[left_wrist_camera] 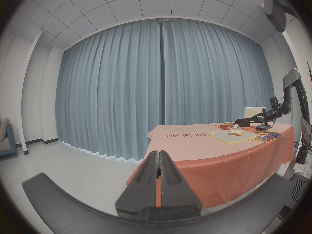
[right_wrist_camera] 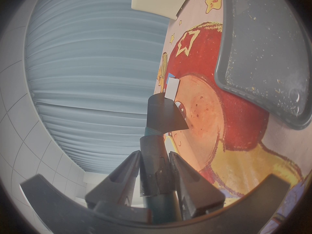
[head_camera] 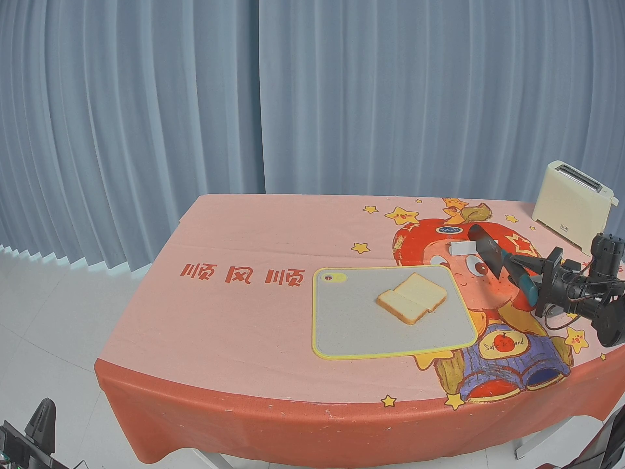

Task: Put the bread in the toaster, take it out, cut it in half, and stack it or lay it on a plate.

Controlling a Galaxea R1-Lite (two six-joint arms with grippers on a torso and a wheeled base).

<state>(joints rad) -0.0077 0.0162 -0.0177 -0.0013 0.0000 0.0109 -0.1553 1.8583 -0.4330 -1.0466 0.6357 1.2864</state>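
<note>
Tabletop [head_camera: 247,333]: bread [head_camera: 412,298] lying on board [head_camera: 351,324], soft, crumbly; I am judging crust edges safest hold. Right gripper [right_wrist_camera: 154,160] clenching knife [head_camera: 495,255]; left gripper [left_wrist_camera: 158,156] closed, empty.

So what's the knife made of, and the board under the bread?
The knife has a dull black blade, maybe coated metal or ceramic; the look leaves that open. Its teal handle looks like plastic. The board looks like plastic or silicone: it is very thin and flat, smooth grey, with a yellow rim.

Right pincer [head_camera: 543,283], at the head view's right edge, clamps a knife [head_camera: 495,255] by its handle. Left pincer [left_wrist_camera: 158,156] hangs at the lower left, jaws pressed together.
</note>
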